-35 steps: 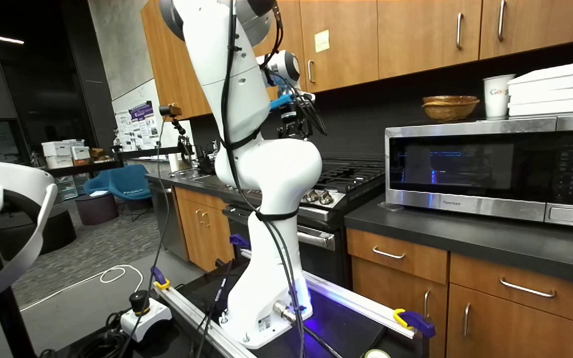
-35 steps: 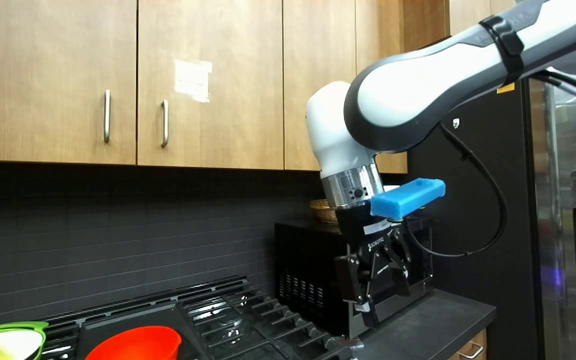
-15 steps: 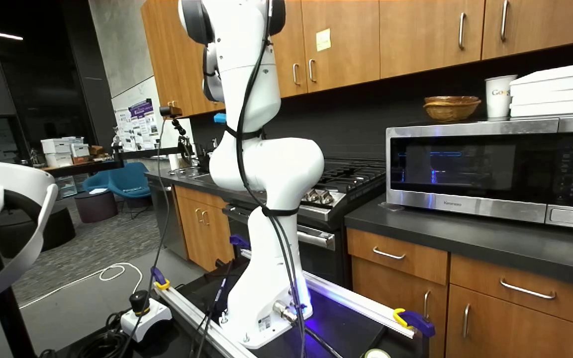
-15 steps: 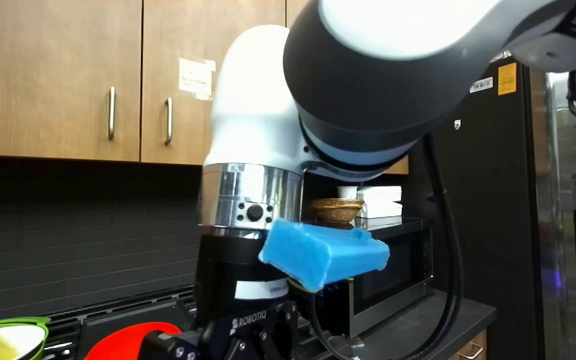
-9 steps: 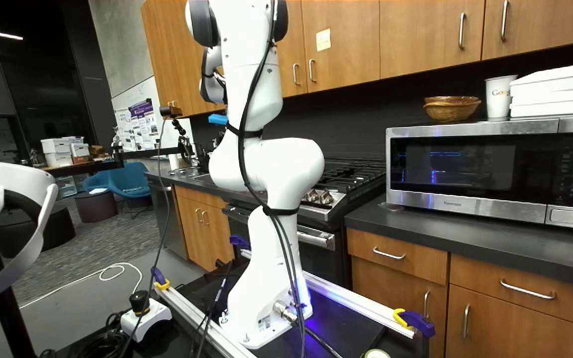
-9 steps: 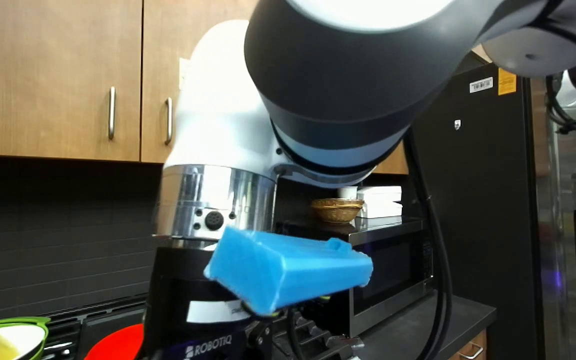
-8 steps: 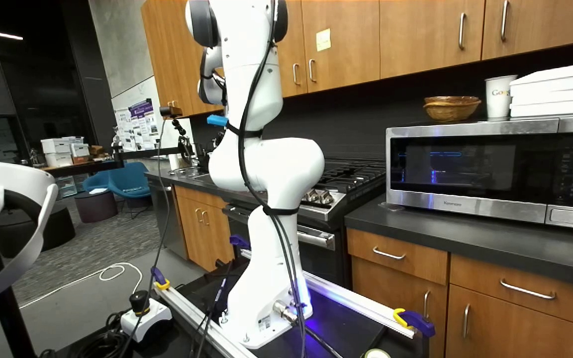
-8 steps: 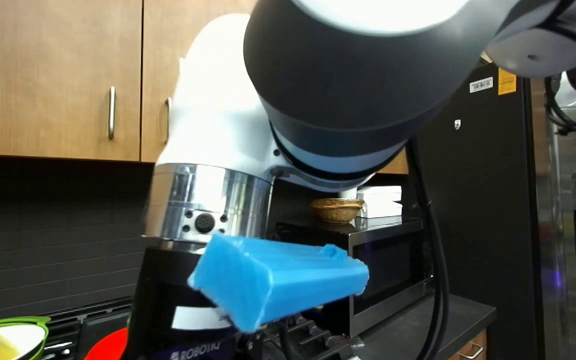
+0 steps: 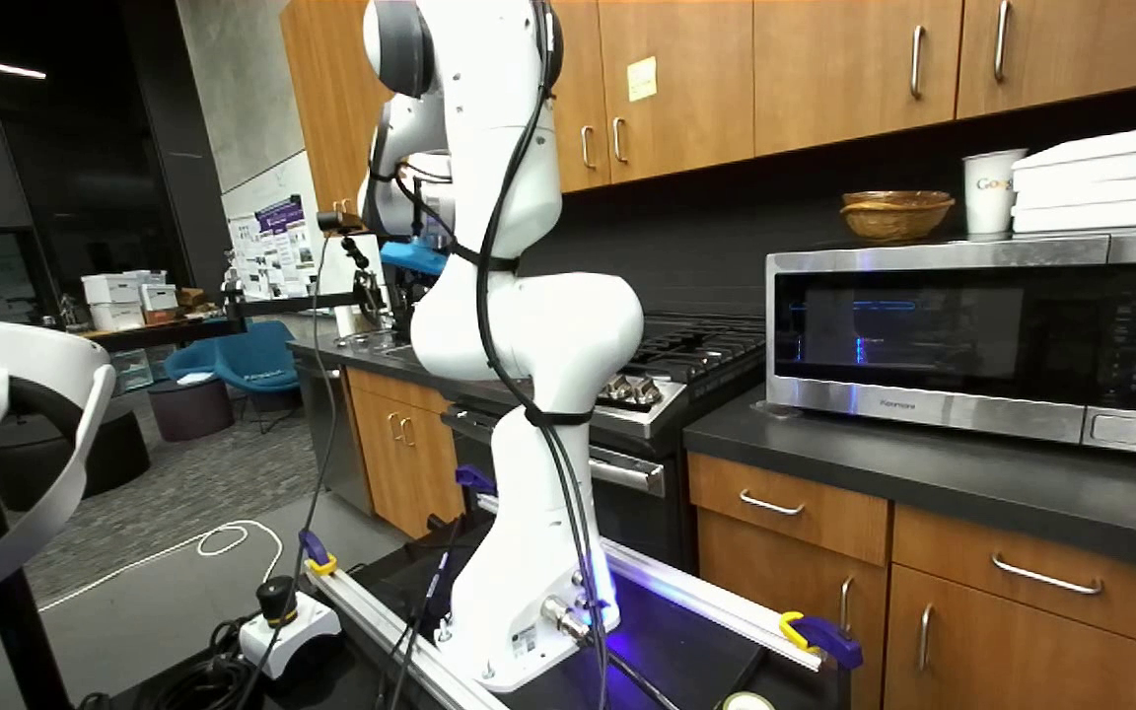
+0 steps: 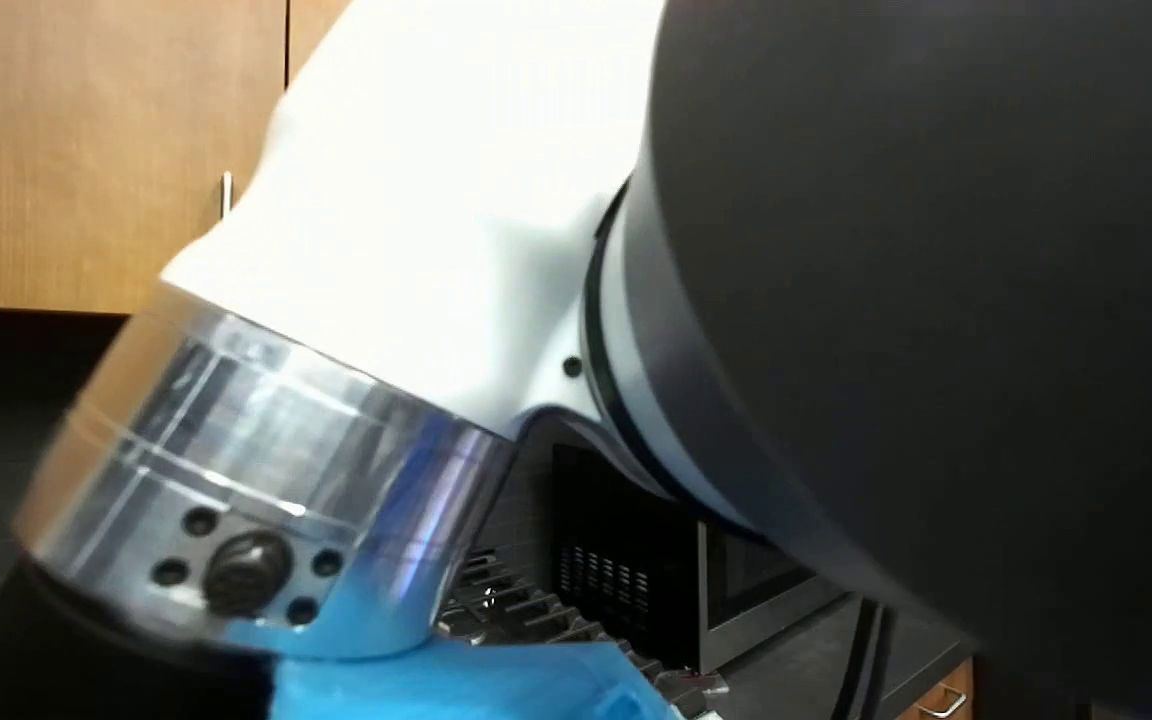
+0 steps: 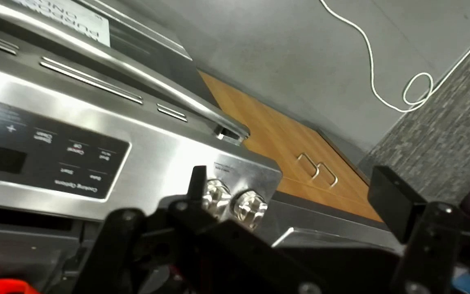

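The empty gripper (image 11: 296, 194) gapes wide; the oven panel (image 11: 47, 151) reads "Cooking Options."

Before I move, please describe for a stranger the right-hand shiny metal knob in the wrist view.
Find the stove's silver control panel. By its rounded corner sits your shiny metal knob. It lies nearer the brown wooden cabinet than its twin, which a black gripper finger partly covers.

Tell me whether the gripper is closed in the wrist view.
No, the gripper stands open, its two black fingers well apart, with a shiny stove knob showing between them.
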